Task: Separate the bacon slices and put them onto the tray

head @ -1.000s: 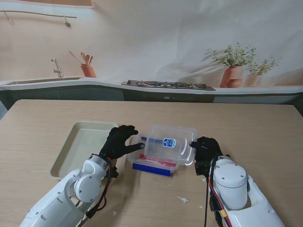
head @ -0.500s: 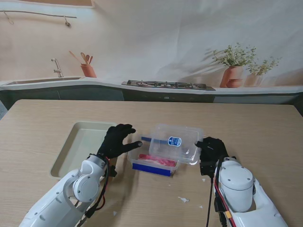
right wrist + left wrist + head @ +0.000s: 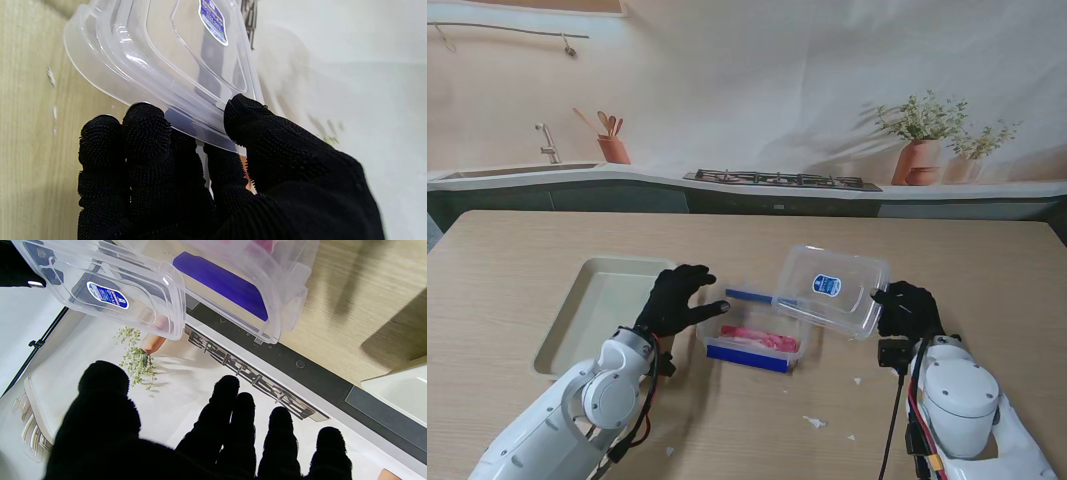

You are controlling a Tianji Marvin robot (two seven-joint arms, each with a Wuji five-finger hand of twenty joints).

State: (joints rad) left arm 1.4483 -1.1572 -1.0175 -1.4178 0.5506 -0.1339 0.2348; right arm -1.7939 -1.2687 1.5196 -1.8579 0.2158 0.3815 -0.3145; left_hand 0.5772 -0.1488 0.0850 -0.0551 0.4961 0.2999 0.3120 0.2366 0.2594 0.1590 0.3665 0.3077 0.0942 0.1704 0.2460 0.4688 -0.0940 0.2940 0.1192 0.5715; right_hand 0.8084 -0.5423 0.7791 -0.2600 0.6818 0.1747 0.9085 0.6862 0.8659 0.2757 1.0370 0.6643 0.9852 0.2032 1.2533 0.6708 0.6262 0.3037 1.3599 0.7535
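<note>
The bacon slices point(image 3: 752, 336) blur into one pink mass inside the container point(image 3: 749, 345), their count unreadable.

Left hand point(image 3: 675, 300): black-gloved, palm sideways, fingers point(image 3: 227, 420) spread apart, holding nothing.
Right hand point(image 3: 905, 310): black-gloved, raised off the bench, thumb and fingers point(image 3: 146, 126) pinched closed.
Arms: white, both reaching forward.

**Layout on the table**

Tray point(image 3: 577, 320) sits to my left. Container point(image 3: 752, 345) lies just right of it, between my hands, bacon point(image 3: 752, 337) inside. My left hand point(image 3: 677, 300) hovers between tray and container, beside the container wall. Lid point(image 3: 832, 288) is off, tilted, right of the container, pinched at its edge by my right hand point(image 3: 907, 312).
</note>
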